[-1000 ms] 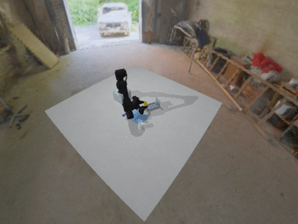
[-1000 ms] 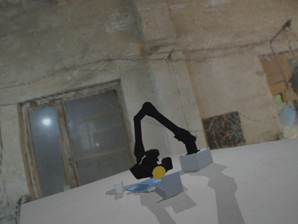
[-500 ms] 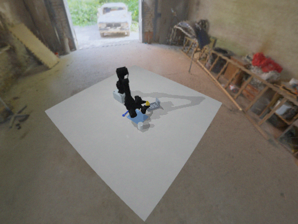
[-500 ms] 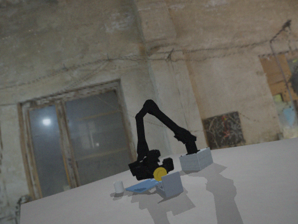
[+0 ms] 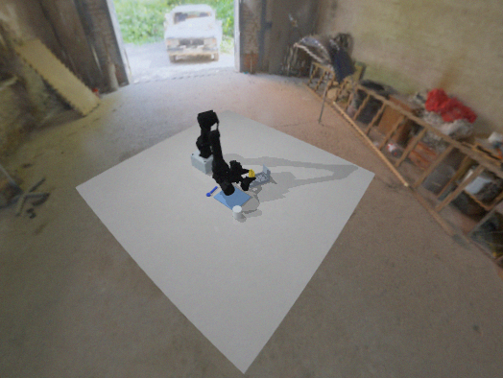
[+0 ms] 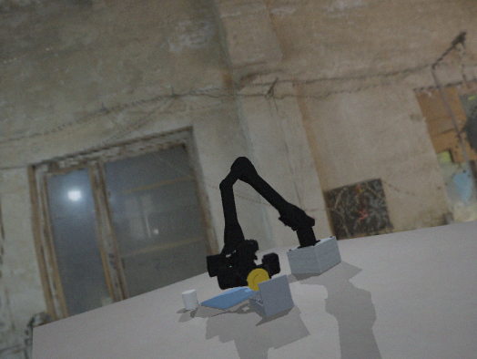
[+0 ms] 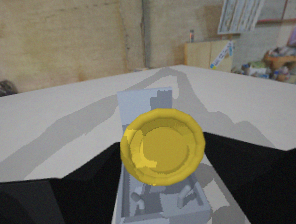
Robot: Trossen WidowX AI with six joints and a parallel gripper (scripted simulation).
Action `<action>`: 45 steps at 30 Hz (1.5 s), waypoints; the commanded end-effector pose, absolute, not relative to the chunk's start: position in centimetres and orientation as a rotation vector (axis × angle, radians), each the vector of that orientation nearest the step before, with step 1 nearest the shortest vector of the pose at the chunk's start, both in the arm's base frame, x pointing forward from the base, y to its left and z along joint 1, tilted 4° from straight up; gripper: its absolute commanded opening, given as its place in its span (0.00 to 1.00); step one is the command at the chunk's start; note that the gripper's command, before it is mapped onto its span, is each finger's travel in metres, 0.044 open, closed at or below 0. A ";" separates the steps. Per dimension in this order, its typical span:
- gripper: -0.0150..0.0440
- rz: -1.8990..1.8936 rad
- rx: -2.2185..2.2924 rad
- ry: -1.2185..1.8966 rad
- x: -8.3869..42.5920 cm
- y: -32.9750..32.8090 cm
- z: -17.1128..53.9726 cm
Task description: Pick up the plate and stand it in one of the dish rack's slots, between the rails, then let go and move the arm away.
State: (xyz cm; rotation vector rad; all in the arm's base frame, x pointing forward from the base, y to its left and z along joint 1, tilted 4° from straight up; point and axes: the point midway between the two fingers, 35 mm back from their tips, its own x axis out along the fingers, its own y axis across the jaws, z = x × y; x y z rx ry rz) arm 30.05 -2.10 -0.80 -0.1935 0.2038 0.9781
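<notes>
with the jaws clamped on the yellow plate (image 7: 163,146) above the dish rack (image 7: 161,202), a misaligned descent could strike a rail.

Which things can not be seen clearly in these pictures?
- Rack slots: in the wrist view the plate covers most of them; too small in the top and exterior views.
- Fingers of the hand: only dark blurs in the wrist view, so the contact with the plate does not show.
- Plate's lower edge: whether it sits between the rails cannot be told.
- Blue object: too small to name in the top view.
</notes>
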 end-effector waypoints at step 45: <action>0.93 0.979 -0.198 0.196 30.2 -1.3 -2.3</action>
